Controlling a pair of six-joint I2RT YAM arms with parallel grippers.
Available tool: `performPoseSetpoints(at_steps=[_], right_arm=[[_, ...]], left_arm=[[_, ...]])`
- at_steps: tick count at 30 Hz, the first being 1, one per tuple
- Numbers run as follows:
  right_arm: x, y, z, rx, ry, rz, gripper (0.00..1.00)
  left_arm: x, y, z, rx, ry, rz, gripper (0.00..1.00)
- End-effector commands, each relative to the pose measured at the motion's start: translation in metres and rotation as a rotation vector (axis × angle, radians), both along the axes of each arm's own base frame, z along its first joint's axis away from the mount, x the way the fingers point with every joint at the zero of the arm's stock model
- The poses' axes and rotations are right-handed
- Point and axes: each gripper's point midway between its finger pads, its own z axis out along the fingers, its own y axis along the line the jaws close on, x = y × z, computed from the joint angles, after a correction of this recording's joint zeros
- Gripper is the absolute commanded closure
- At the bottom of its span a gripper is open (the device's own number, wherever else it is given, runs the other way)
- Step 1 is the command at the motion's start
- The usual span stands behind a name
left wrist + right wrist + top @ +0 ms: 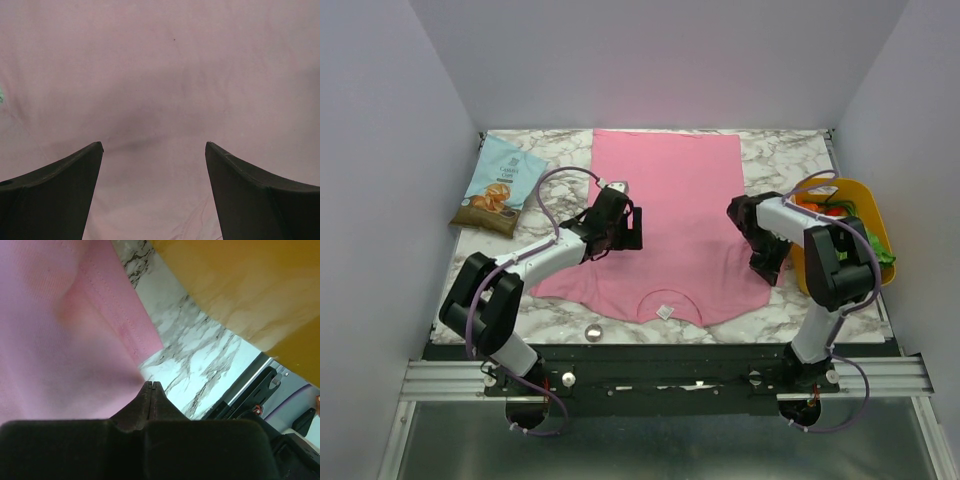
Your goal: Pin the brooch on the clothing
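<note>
The shirt [670, 200] was plain pink, its label [664, 312] white. The brooch [593, 332] was silvery-grey. The desk [778, 160] was white marble with grey veins, the bowl [870, 195] yellow, the bag [501, 186] pale blue.

Shirt [680, 190] middle is bare and open between left gripper [631, 228] and right gripper [151, 386]. Brooch [593, 332] lies on bare table [560, 318] by the near edge, left arm [545, 258] close beside it. Bowl [862, 186] crowds right gripper; bag [500, 185] blocks far-left corner.
</note>
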Motion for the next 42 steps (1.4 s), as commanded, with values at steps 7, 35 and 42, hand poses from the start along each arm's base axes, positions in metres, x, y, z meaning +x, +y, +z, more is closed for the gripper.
performPoseSetpoints(at_steps=[7,35,42], right_arm=[[0.013,-0.007,0.002,-0.119,-0.014,0.046,0.99],[0.037,0.016,0.144,0.172,-0.647,0.235,0.99],[0.035,0.037,0.133,0.198,-0.649,0.373,0.99]], left_arm=[[0.004,-0.015,0.007,-0.049,-0.013,-0.061,0.08],[-0.05,-0.185,0.044,-0.26,-0.075,-0.463,0.26],[-0.034,-0.127,0.047,-0.122,-0.12,-0.324,0.23]])
